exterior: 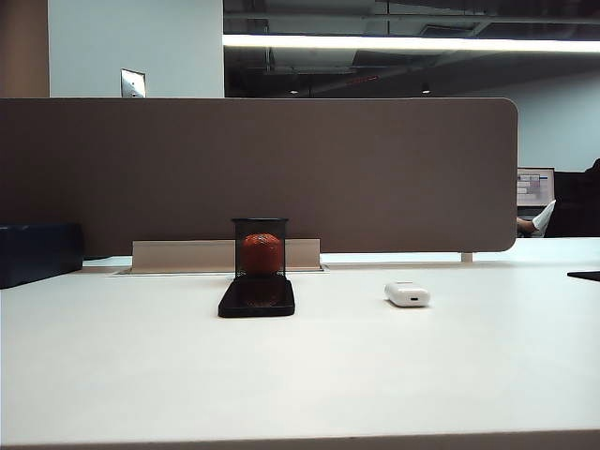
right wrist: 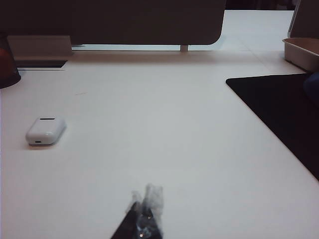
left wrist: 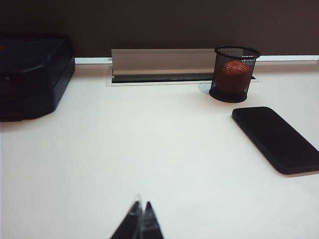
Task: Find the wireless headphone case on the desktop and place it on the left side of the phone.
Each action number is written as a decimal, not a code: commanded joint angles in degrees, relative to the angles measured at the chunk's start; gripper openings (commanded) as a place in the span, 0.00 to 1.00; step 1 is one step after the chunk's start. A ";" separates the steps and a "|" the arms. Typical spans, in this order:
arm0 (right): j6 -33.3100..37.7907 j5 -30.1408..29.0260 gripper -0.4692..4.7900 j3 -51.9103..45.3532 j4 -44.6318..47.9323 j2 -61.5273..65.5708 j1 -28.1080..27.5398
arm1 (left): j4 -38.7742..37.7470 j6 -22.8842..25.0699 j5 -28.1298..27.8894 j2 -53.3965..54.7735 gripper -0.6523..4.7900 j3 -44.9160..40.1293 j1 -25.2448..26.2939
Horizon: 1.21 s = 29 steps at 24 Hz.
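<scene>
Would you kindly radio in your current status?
Left gripper and right gripper shut, empty, above desktop. Headphone case right of phone. Path clear.

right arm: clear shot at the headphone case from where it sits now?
Probably yes. In the right wrist view the right gripper is shut and held back over bare desktop, with nothing lying between it and the wireless headphone case. The black mat is off on the other side. It must open first.

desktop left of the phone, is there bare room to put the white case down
Yes: the desktop is bare from the phone across to the dark box. The only tight spot is behind the phone, where the mesh cup stands. The white case lies right of the phone.
</scene>
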 commanded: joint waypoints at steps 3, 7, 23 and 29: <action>-0.09 0.09 0.08 0.13 0.98 -0.02 -0.07 | 0.74 -0.17 0.22 0.04 0.11 0.11 0.09; -0.09 -0.17 0.08 0.15 0.98 -0.02 -0.07 | 0.70 -0.17 0.20 0.04 0.11 0.11 0.09; 3.78 -1.49 0.08 31.12 -14.84 3.17 0.04 | 0.70 -0.20 0.22 0.04 0.11 0.11 0.07; 3.76 -1.62 0.08 53.66 -32.48 14.36 0.04 | 0.74 -0.17 0.22 0.04 0.11 0.11 0.09</action>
